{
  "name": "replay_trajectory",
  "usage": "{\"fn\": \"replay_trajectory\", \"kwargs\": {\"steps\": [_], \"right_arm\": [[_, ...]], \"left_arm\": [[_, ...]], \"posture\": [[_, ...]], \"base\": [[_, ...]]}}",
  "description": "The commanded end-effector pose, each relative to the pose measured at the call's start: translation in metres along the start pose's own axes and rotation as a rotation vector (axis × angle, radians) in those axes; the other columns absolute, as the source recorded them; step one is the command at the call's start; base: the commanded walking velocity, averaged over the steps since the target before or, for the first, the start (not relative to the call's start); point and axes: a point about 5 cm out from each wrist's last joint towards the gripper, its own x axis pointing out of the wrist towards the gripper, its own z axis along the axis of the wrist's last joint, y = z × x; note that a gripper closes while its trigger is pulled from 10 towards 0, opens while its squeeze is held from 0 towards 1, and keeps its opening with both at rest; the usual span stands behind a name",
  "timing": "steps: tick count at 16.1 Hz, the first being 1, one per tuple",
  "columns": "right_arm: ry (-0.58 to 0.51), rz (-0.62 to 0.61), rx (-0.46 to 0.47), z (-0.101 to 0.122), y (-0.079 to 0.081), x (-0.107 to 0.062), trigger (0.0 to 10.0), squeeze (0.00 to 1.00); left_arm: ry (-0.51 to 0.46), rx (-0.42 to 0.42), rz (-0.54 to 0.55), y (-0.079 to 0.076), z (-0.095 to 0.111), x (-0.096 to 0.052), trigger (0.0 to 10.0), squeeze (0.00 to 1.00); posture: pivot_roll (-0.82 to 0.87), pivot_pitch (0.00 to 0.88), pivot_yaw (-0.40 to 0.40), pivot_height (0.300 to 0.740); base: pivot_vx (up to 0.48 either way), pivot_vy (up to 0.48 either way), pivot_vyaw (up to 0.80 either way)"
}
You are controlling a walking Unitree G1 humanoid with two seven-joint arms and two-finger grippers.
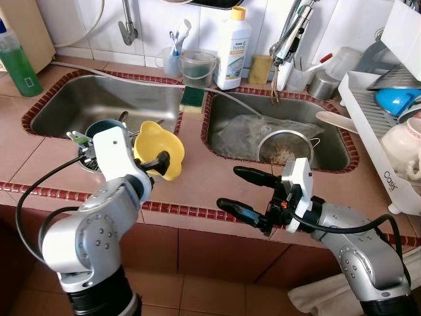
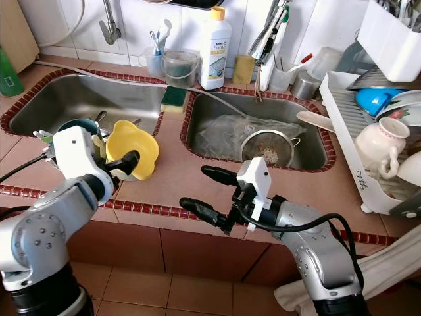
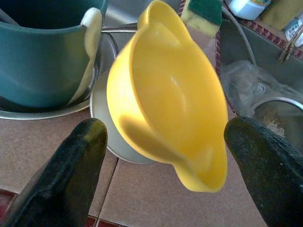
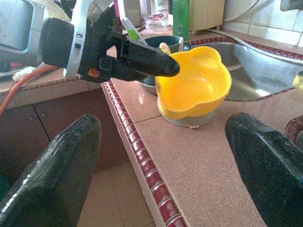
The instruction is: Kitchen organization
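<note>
I am standing at a tiled kitchen counter (image 1: 197, 178) of matt pinkish-brown squares, edged with glossy dark red trim, holding two steel sinks.

My left claw (image 3: 165, 156) is spread wide, gripping nothing, its two matt black fingers (image 3: 71, 175) either side of a smooth, glossy yellow plastic bowl with small ear-shaped handles (image 1: 158, 148). The bowl is tilted and rests on a round, dull grey metal dish (image 4: 189, 120) at the near right corner of the left sink (image 1: 105, 99). From the head views one black finger crosses the bowl's near rim; I cannot tell whether it touches. My white wrist casing hides part of what lies behind.

Just left of the bowl is a dark teal plastic cup (image 3: 47, 61), cut off by the picture edge, with a pale utensil handle (image 3: 90, 42) leaning against it.

My right claw (image 1: 247, 194) is also wide open and empty, hovering over the counter's near edge in front of the right sink (image 1: 276, 131). That sink holds a crumpled clear plastic sheet (image 1: 243, 131) and a round wire-mesh strainer (image 1: 284, 148) with pale bits inside, too small to identify.

A green and yellow sponge (image 1: 193, 97) lies on the divider between the sinks. Behind it stands a white plastic bottle with a yellow cap (image 1: 233, 49). At far right, a white dish rack (image 1: 375, 145) holds crockery, partly cut off.
</note>
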Motion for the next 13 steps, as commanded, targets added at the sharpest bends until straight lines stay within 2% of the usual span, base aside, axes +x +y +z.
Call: {"fn": "replay_trajectory", "kwargs": {"steps": [1,4,13], "right_arm": [[0.002,0.0,-0.021,0.004,0.0,0.002,10.0,0.0],[-0.008,-0.012,-0.016,0.005,0.001,0.004,10.0,0.0],[-0.016,-0.033,-0.014,0.005,0.002,0.006,10.0,0.0]], "left_arm": [[0.012,0.013,0.004,-0.004,-0.002,0.002,10.0,0.0],[0.045,0.047,0.08,-0.01,-0.009,0.007,10.0,0.0],[0.109,0.095,0.098,-0.021,-0.024,0.01,10.0,0.0]], "posture": [[-0.11,0.081,-0.049,0.74],[-0.11,0.084,-0.044,0.74],[-0.11,0.091,-0.033,0.74]], "base": [[0.0,0.0,0.0],[0.0,0.0,0.0],[0.0,0.0,0.0]]}}
